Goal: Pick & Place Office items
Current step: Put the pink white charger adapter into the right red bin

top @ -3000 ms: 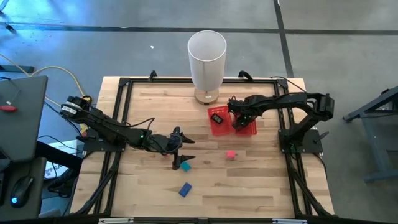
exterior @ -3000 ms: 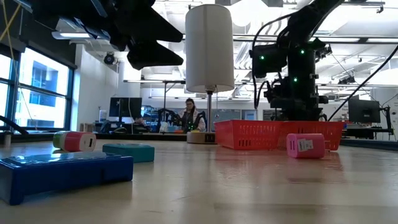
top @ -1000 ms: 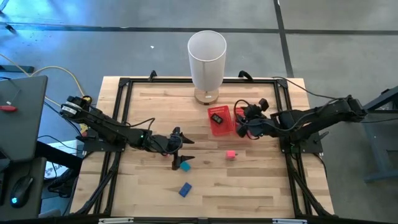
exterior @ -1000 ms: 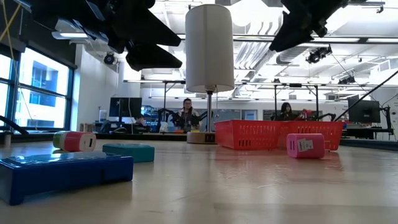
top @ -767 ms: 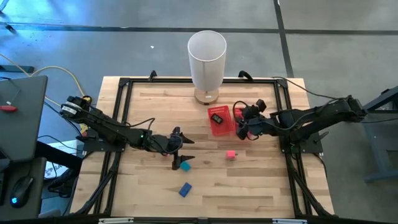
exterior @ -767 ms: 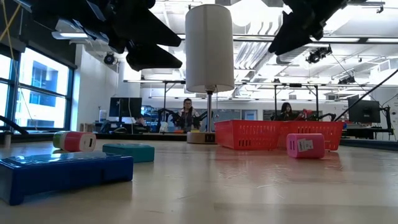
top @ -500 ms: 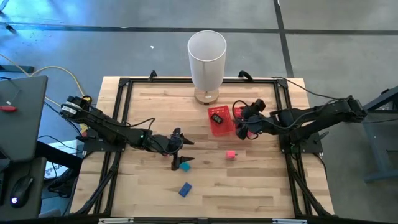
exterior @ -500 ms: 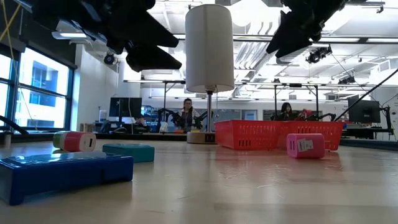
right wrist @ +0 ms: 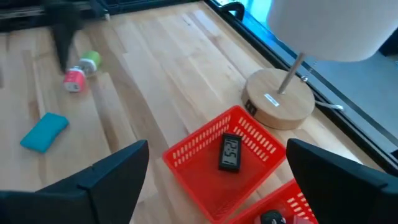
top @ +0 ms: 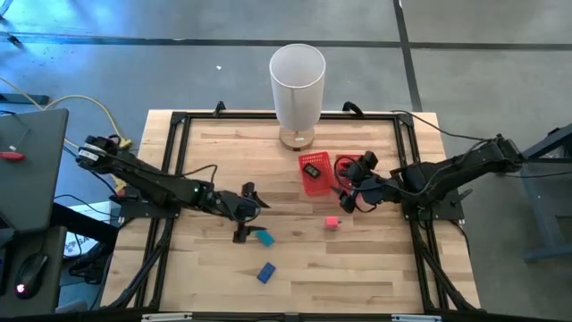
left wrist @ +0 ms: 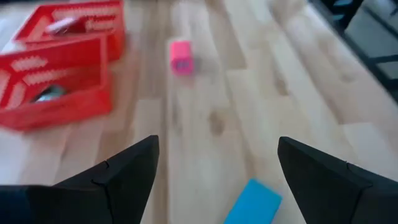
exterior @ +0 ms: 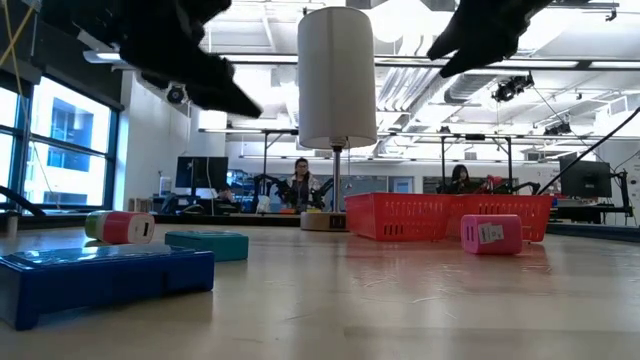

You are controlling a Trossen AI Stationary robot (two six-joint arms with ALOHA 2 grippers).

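Note:
The office items lie loose on the wooden table: a teal piece (top: 264,238), a blue piece (top: 266,273) and a pink piece (top: 332,222). A pink-and-green roll (right wrist: 81,70) lies on its side beside the teal piece. A black piece (right wrist: 231,152) lies in one compartment of the red mesh tray (top: 315,183). My left gripper (top: 241,231) hangs open above the table, just left of the teal piece (left wrist: 254,202). My right gripper (top: 346,195) hangs open in the air at the tray's near right corner.
A tall white cylinder lamp (top: 298,85) on a wooden base (right wrist: 280,96) stands behind the tray. A black frame (top: 179,121) runs round the table. Bare wood lies along the near edge. People sit in the room beyond the table (exterior: 301,185).
My left gripper has shifted only slightly. My right gripper has risen and turned, and its fingers have spread. The items have stayed where they were.

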